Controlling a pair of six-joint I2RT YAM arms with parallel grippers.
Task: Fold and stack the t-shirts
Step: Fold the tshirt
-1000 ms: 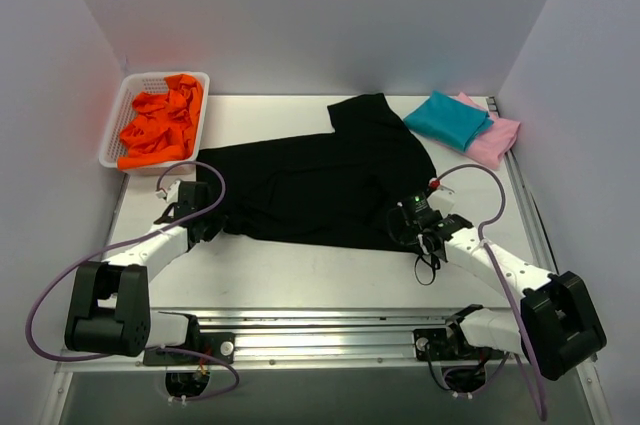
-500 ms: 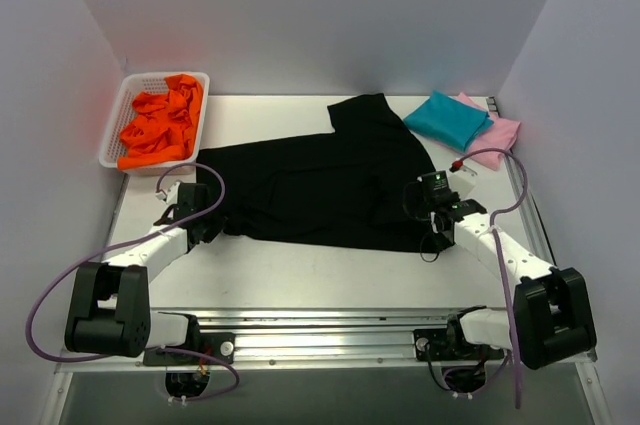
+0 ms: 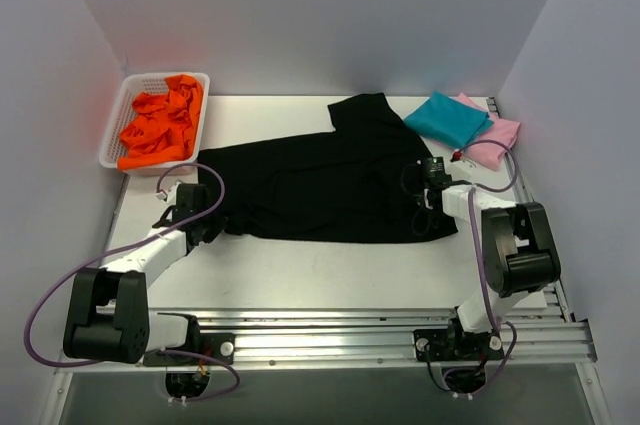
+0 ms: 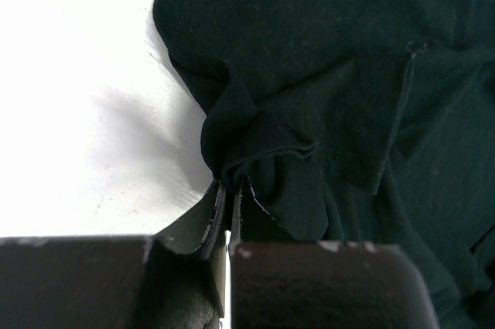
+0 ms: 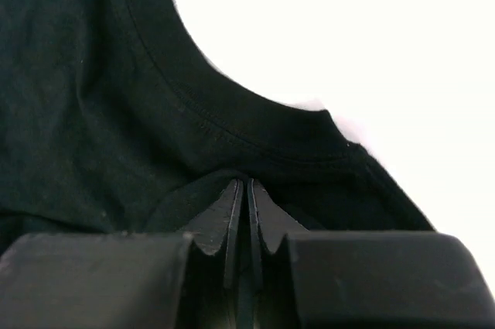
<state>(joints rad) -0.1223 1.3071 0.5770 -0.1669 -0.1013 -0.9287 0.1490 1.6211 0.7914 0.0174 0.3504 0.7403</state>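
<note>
The spread shirt [image 3: 320, 185] lies between basket [image 3: 113, 120], left, and folded shirts [image 3: 450, 120], right.

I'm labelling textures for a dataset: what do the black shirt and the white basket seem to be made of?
The black shirt looks like soft matte knit cloth, perhaps cotton: it creases loosely and its neckline has a stitched band. The basket looks like white moulded plastic, with stiff lattice walls; its sheen is hard to judge.

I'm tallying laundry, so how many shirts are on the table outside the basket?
3: the black t-shirt spread across the middle, and the folded teal t-shirt lying on the folded pink t-shirt at the far right. More may hide underneath.
</note>
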